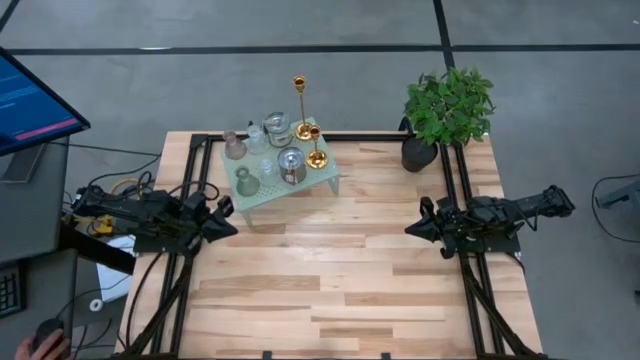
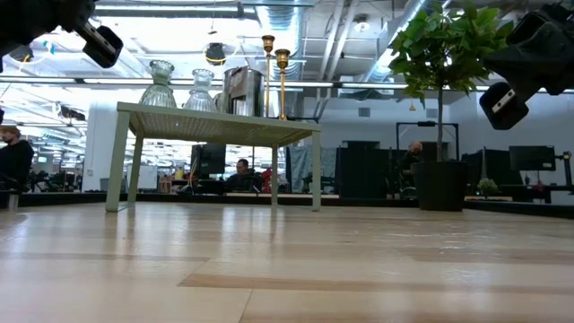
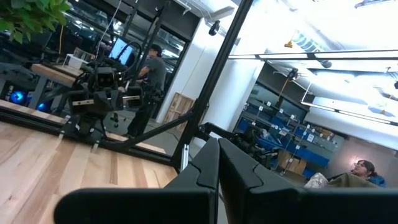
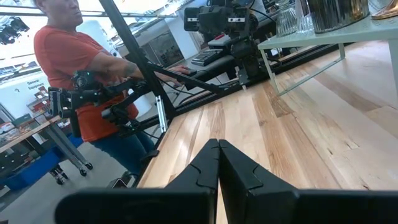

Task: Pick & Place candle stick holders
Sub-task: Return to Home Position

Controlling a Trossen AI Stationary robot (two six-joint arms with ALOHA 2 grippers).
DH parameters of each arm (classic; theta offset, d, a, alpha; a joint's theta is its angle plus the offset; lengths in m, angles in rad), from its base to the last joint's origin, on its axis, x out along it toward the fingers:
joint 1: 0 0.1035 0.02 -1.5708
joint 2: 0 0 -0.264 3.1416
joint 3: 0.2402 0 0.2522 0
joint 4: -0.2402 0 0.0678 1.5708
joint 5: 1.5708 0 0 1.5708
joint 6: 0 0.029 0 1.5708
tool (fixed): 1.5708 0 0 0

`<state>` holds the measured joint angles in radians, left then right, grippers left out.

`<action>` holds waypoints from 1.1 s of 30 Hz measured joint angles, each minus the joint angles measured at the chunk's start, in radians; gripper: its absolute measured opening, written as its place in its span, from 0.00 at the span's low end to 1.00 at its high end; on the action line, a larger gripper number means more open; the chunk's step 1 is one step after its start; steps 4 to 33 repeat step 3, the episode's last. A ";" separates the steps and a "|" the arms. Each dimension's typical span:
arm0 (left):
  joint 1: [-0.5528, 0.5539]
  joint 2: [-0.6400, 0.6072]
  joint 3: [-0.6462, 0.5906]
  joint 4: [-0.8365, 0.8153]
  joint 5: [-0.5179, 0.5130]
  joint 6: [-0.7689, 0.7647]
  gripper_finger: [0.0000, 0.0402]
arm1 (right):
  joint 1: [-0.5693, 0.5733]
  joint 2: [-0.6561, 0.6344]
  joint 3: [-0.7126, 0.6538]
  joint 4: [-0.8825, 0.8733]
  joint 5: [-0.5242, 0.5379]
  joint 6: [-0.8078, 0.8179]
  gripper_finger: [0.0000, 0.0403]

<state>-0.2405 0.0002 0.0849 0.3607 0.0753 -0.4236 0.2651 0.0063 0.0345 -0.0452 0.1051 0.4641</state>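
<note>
Several candle stick holders stand on a mint-green rack (image 1: pixel 285 185) at the table's far middle: a tall gold candlestick (image 1: pixel 299 100), a short gold one (image 1: pixel 316 148), silvery metal cups (image 1: pixel 292 166) and glass ones (image 1: pixel 247 180). In the low view the glass ones (image 2: pixel 160 86) and the gold ones (image 2: pixel 282 81) stand upright on the rack's top. My left gripper (image 1: pixel 228 215) waits shut at the table's left edge, raised above the wood. My right gripper (image 1: pixel 412 229) waits shut at the right edge, pointing inward. Both wrist views show the fingers (image 3: pixel 219 163) (image 4: pixel 219 163) closed together.
A potted green plant (image 1: pixel 445 115) stands at the far right corner. Black frame rails (image 1: pixel 190 200) run along both table sides. A person in a red shirt (image 4: pixel 74 68) works beyond the table's left side. Bare wood (image 1: pixel 330 280) fills the middle and near part.
</note>
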 joint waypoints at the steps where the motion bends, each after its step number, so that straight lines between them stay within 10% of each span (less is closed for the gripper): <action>1: 0.000 0.000 0.000 0.000 0.000 0.000 0.01 | 0.000 0.000 0.000 0.000 0.000 0.000 0.00; 33: 0.000 0.000 0.000 0.000 0.000 0.000 0.01 | 0.000 0.000 0.000 0.000 0.000 0.000 0.00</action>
